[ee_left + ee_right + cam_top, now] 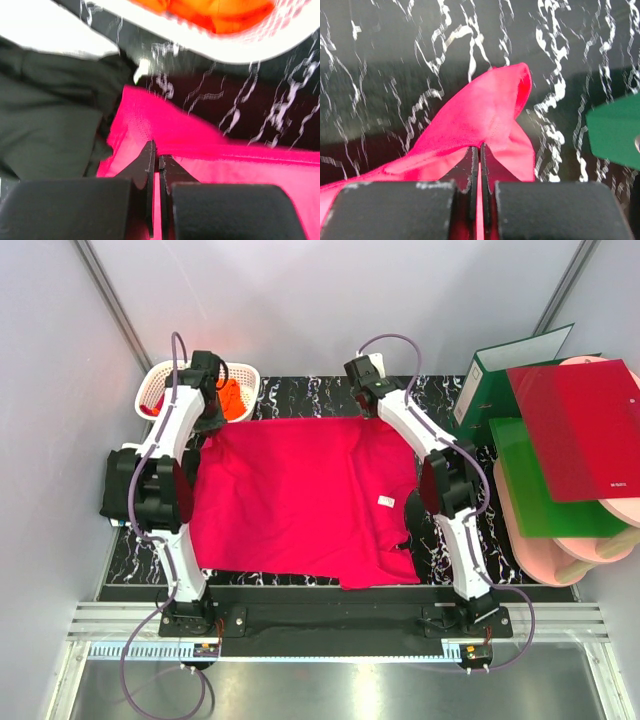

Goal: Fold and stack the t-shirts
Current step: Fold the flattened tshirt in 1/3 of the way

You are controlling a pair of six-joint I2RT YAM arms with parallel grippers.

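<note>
**Q:** Where is the crimson-pink t-shirt [300, 500] located?

**A:** It is spread open on the black marbled table [300, 395] between the two arms. Its white label [385, 501] is seen beside the neck opening, which is turned toward the right arm.

**Q:** How is the left gripper [157, 152] set?

**A:** Its jaws are closed together on the far left corner of the crimson-pink t-shirt. Pink cloth is seen in the slit between the fingers.

**Q:** And the right gripper [478, 147]?

**A:** It is clamped on the far right corner of the same garment. A peak of cloth is raised above the table at the fingertips.

**Q:** Where are the other garments found?

**A:** The black t-shirt [50, 115] lies folded just beside the left corner, touching the pink cloth. The orange t-shirt [232, 395] is held in the white basket [160, 380] at the far left.

**Q:** What is placed to the right?

**A:** A red folder [585, 425] is laid over a green folder [540, 490], well apart from the garments
</note>
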